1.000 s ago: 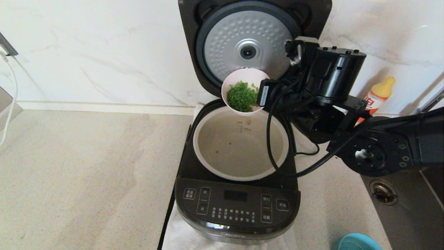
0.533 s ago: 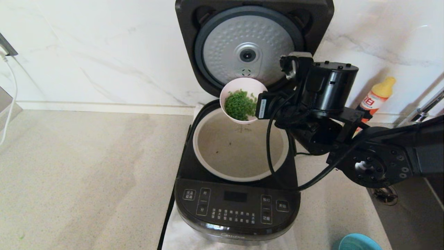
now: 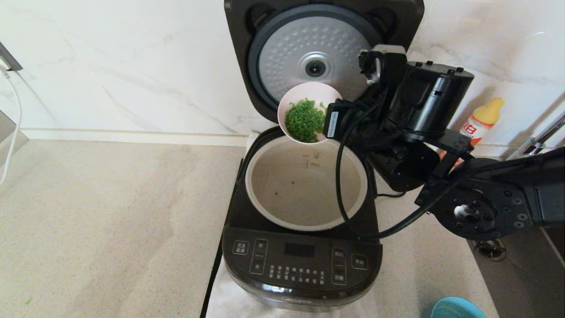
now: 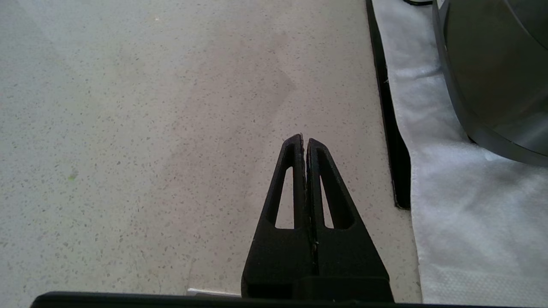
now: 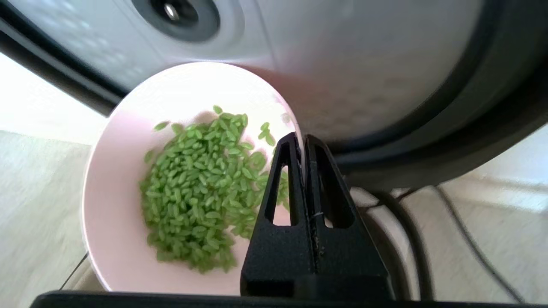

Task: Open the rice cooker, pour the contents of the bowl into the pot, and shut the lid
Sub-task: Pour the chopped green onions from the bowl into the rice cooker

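Counter [image 3: 110, 229] fills the left half and lower part of the head view, bare and open from the wall down to the frame's bottom edge; a sink [image 3: 521, 274] cuts into it at lower right. The cooker [image 3: 300, 265] is seen at centre on a white cloth [image 3: 225, 296], its panel toward the bottom edge. The lid [image 3: 313, 62] is held upright at top centre, silver plate facing forward. The pot [image 3: 304, 185] is seated in the cooker, its rim fully exposed, with two tiny dark specks on its floor. The right arm [image 3: 485, 198] is reached in from the right edge, its cable draped across the pot's right rim. The bowl [image 3: 306, 112] is held tilted above the pot's far rim, in front of the lid's lower edge, green grains [image 3: 304, 121] heaped toward its lower side. The right gripper [image 5: 304, 143] is seen pinched shut on the bowl's rim. The left gripper [image 4: 305, 143] is parked over bare counter beside the cloth, fingers pressed together, empty.

Compared with a half second earlier, the bowl and wrist are found slightly higher, and the pot's inside is unchanged.
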`<state>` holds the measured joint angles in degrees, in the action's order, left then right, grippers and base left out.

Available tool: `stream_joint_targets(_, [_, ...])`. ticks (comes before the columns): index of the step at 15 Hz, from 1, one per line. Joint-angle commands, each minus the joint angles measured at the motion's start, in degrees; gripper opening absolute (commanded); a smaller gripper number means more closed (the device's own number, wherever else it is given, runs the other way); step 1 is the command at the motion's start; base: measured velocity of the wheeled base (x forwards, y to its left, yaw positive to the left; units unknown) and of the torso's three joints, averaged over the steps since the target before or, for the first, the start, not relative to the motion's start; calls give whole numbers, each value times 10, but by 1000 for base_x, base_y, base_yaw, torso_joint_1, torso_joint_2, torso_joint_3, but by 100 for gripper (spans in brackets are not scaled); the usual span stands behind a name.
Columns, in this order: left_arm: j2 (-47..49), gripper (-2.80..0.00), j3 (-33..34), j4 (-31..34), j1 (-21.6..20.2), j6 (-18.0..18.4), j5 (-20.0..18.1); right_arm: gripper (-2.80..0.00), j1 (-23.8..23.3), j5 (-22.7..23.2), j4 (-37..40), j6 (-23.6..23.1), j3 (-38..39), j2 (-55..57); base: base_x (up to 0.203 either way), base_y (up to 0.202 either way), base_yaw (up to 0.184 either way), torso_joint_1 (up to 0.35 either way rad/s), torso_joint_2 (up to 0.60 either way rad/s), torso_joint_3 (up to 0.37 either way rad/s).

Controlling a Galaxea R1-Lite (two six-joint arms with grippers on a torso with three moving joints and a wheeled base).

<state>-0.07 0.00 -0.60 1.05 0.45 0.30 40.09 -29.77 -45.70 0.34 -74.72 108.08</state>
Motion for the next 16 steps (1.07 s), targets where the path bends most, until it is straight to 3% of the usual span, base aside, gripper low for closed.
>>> stream_joint_targets(1, [0,-280,5,0,0,0,0,-280,1,-5,-49,-27,19,5,0,0,0,0,0,0])
stream_joint_targets(7, [0,-280,5,0,0,0,0,-280,4,-8,-159,-69,64,33,0,0,0,0,0,0])
stream_joint_targets(16, [0,-280,5,0,0,0,0,-280,7,-6,-404,-228,95,117,0,0,0,0,0,0])
